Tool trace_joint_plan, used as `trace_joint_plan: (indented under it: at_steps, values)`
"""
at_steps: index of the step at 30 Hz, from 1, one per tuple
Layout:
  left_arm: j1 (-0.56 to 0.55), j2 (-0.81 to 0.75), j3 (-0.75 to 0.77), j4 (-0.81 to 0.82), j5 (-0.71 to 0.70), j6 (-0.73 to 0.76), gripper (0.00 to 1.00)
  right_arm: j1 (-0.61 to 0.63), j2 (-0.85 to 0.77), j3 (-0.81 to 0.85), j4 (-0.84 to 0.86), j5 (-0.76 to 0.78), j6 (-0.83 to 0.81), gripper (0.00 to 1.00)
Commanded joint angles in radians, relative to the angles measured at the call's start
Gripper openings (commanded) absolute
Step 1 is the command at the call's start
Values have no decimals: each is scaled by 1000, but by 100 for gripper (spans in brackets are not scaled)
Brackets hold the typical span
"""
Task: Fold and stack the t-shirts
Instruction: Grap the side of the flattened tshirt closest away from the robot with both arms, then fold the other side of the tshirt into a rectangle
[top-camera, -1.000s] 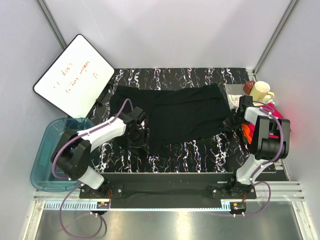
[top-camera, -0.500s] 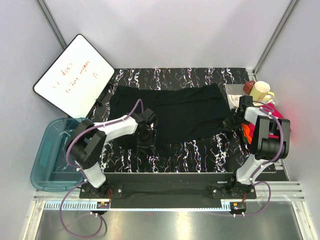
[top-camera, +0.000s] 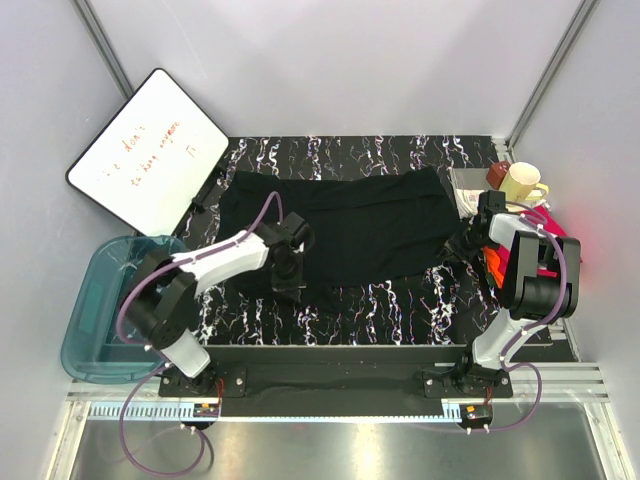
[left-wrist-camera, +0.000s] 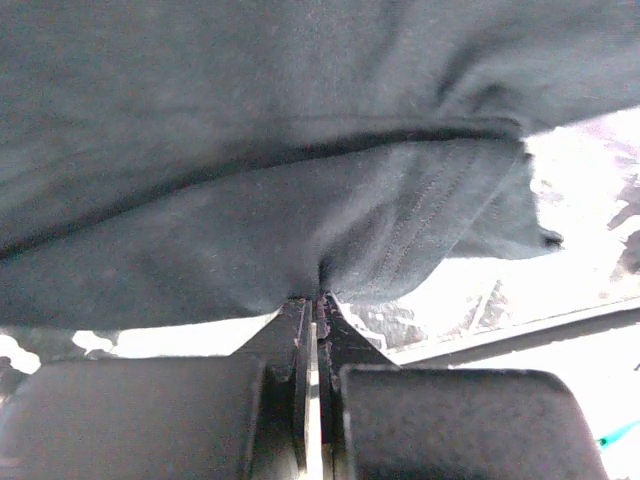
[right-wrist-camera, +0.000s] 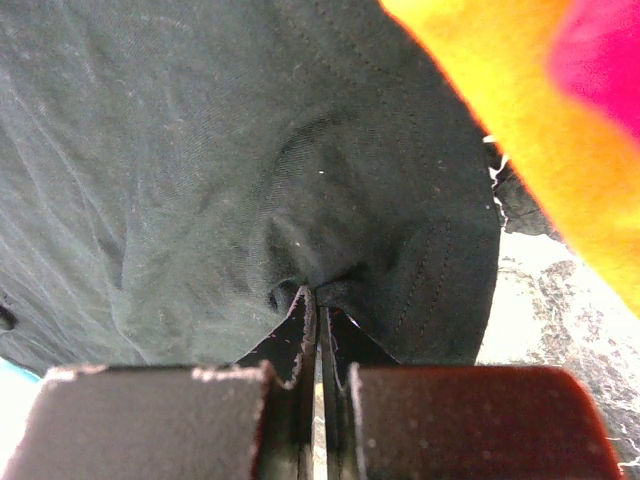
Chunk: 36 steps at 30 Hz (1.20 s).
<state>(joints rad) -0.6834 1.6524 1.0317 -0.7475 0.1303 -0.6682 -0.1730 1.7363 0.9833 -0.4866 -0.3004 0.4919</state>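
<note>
Black tee (top-camera: 370, 220) lies spread across the worktop (top-camera: 400, 300), centre-far. Left tool (left-wrist-camera: 318, 295) pinches its near-left hem, right tool (right-wrist-camera: 318, 290) its right edge. Risk: thin bites slip, or uneven pull bunches the fold. Orange piece (right-wrist-camera: 500, 120) & pink tee (right-wrist-camera: 610, 50) beside right tool may snag. Cloth: soft matte knit, stitched hems. Worktop: hard, glossy, marbled.

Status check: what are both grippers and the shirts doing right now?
Left gripper shut on black t-shirt, near edge. Right gripper shut on its right corner. Pink t-shirt beside right arm. Mug far right, not in the way.
</note>
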Motion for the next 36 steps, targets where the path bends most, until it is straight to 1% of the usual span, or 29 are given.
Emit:
trace_joint_plan:
  at_steps: [1, 3, 4, 7, 13, 17, 23, 29, 30, 32, 33, 36]
  values:
    - [-4, -155, 10, -61, -92, -25, 0, -2, -6, 32, -6, -28, -26, 0]
    - [-4, -195, 31, -102, -127, -31, 0, -2, -15, 37, -9, -34, -30, 0]
    - [-2, -225, 56, -116, -170, -34, 0, -2, -21, 38, -10, -37, -32, 0]
    - [1, -253, 108, -177, -250, -44, 0, -2, -38, 49, -15, -45, -33, 0]
    - [41, -249, 191, -227, -337, -51, 0, -2, -72, 119, -26, -72, -39, 0]
    - [112, -232, 243, -233, -365, -28, 0, -2, -67, 189, -50, -80, -53, 0]
    - [223, -146, 363, -233, -397, 45, 0, -2, 9, 293, -70, -100, -58, 0]
    - [301, 3, 565, -233, -414, 108, 0, -2, 120, 376, -72, -114, -50, 0]
    - [306, 47, 623, -233, -413, 116, 0, -2, 153, 402, -72, -123, -50, 0]
    - [320, 90, 677, -233, -405, 114, 0, -2, 184, 428, -76, -126, -49, 0]
    - [324, 136, 735, -233, -402, 120, 0, 0, 212, 451, -78, -132, -49, 0]
    - [341, 223, 839, -240, -394, 130, 0, -2, 265, 501, -83, -144, -49, 0]
